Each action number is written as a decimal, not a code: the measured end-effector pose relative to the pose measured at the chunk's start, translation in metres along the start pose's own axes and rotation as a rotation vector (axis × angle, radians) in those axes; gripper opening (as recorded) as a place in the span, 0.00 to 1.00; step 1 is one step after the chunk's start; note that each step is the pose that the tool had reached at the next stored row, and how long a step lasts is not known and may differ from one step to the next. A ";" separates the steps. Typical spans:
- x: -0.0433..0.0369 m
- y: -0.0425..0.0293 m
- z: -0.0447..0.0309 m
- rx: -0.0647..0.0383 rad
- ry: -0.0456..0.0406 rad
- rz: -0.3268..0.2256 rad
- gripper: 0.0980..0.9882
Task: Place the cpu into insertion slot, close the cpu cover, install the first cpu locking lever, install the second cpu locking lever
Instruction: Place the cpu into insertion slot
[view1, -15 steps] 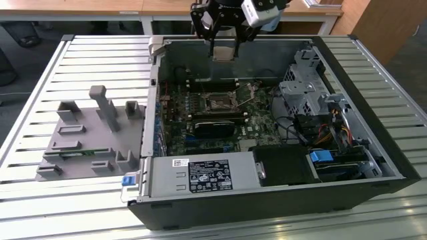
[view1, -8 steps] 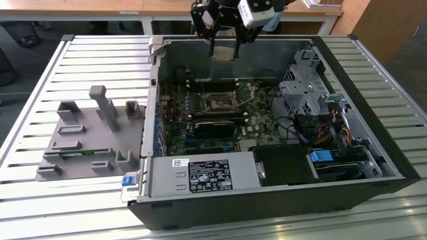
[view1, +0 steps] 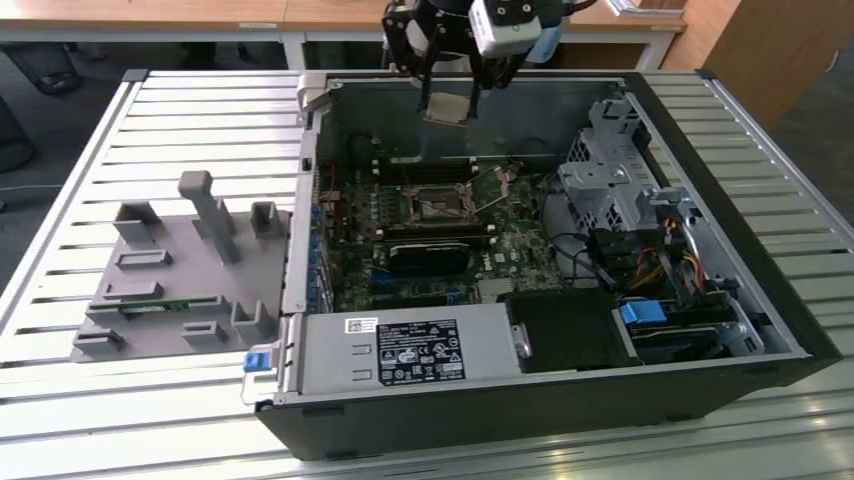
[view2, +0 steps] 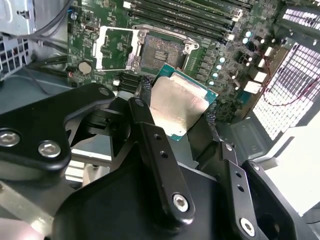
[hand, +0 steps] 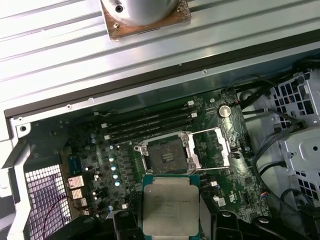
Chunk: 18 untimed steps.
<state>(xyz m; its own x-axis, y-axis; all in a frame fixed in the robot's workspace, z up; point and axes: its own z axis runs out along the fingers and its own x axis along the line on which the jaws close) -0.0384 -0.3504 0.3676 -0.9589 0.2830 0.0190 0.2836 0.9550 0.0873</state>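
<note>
**Stock on view: one cpu in the clamp, socket standing open**

Exterior view. Item: slatted table (view1: 160, 100), bearing an open computer case (view1: 801, 330) and, on the exterior view's left, a grey fixture (view1: 174, 270). Item: gripper (view1: 450, 104), hanging over the far wall of the case and closed on the cpu (view1: 446, 112), which is off the board. Item: insertion slot (view1: 437, 208), on the green circuit board (view1: 514, 255) in the middle of the case, well apart from the cpu.

Second wrist view. Item: cpu (view2: 180, 102), silvery top showing with a green edge, pinched between two black fingers (view2: 155, 150), one on either side. Item: insertion slot (view2: 162, 52), beyond the chip, dark centre uncovered. Item: cpu cover (view2: 116, 47), a thin metal frame folded back and lying just beside the slot. Item: memory slots (view2: 200, 15), long and black, on the slot's other side.

First wrist view. Item: cpu (hand: 170, 205), held square-on, near the insertion slot (hand: 167, 156) but not touching it. Item: cpu cover (hand: 212, 147), open, beside the socket. Item: memory slots (hand: 150, 122), running in parallel past the socket.
</note>
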 end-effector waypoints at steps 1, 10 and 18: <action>0.0000 0.0000 0.0001 0.000 -0.0012 0.012 0.49; 0.0001 0.0001 0.0002 -0.001 -0.0094 0.104 0.49; 0.0001 0.0004 0.0003 0.003 -0.0184 0.185 0.49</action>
<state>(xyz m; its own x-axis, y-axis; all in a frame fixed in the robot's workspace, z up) -0.0385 -0.3499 0.3674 -0.8903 0.4550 0.0162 0.4548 0.8869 0.0810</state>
